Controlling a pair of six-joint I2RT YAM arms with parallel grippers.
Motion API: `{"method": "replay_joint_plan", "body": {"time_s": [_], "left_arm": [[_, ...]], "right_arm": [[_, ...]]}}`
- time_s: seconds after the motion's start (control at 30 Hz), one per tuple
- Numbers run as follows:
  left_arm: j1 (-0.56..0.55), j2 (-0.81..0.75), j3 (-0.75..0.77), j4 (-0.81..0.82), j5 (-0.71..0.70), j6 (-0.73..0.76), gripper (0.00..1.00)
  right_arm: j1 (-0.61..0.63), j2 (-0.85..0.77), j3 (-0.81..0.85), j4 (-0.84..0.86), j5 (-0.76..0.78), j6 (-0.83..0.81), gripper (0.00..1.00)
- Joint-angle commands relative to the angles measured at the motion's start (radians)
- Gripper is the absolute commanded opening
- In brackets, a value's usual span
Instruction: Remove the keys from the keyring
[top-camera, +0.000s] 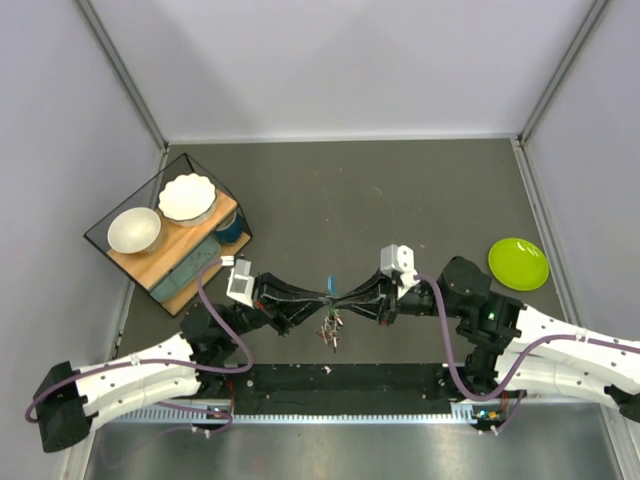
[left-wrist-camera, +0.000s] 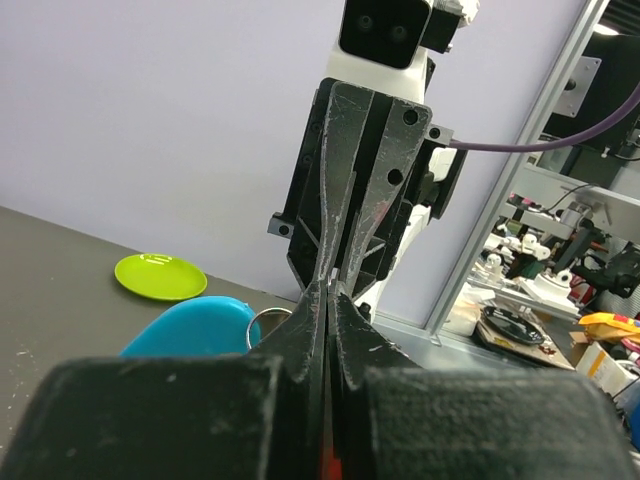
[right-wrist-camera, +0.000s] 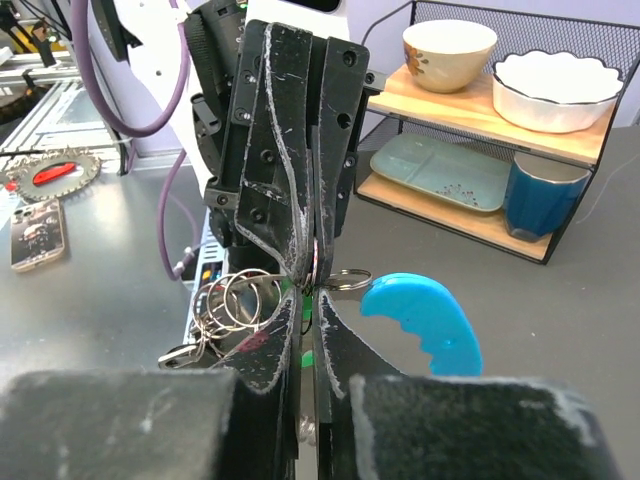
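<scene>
The keyring hangs in the air over the middle of the near part of the dark surface, right where the two claws meet tip to tip. The keys dangle from it as a small silver bunch trailing toward the near edge, while a bright blue tag sticks out the opposite way, toward the far edge. From above that bunch is only a tangle. The right wrist view opens it up into several overlapping wire loops on one side of the fingers, and the tag hangs from a smaller ring on the other side. The left wrist view shows just the tag and one loop beside its own fingers. The left claw is pressed together and pinches the keyring. The right claw is pressed together at the same spot, though I cannot tell whether it has metal between its tips. The arms lie in one line parallel to the near edge. Open surface runs from them to the far edge. A wire rack with bowls stands at the left edge and a lime plate lies by the right edge, both well apart from the keys.
</scene>
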Motion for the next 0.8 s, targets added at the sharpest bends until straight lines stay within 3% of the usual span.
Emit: {"method": "replay_joint_plan", "body": {"time_s": [0.0,0.2,0.27,0.37,0.47,0.6,0.77], "left_arm": [[-0.002,-0.012,0.049,0.067,0.005,0.000,0.00],[-0.002,-0.046,0.054,-0.028,-0.058,0.029,0.00],[-0.002,-0.057,0.054,-0.070,-0.067,0.054,0.06],[-0.002,-0.081,0.072,-0.175,-0.076,0.101,0.26],[-0.002,-0.110,0.101,-0.306,-0.076,0.149,0.34],[-0.002,-0.147,0.157,-0.491,-0.096,0.186,0.38],[-0.002,-0.192,0.242,-0.674,-0.009,0.275,0.43]], "right_arm": [[0.012,0.007,0.028,0.053,-0.004,-0.005,0.00],[0.012,-0.009,0.051,-0.027,0.027,-0.041,0.00],[0.012,-0.019,0.062,-0.044,0.027,-0.051,0.00],[0.012,-0.018,0.091,-0.105,0.038,-0.051,0.00],[0.012,-0.019,0.114,-0.159,0.038,-0.081,0.00],[0.012,-0.023,0.127,-0.208,0.038,-0.078,0.00],[0.012,-0.004,0.156,-0.284,-0.005,-0.061,0.00]]}}
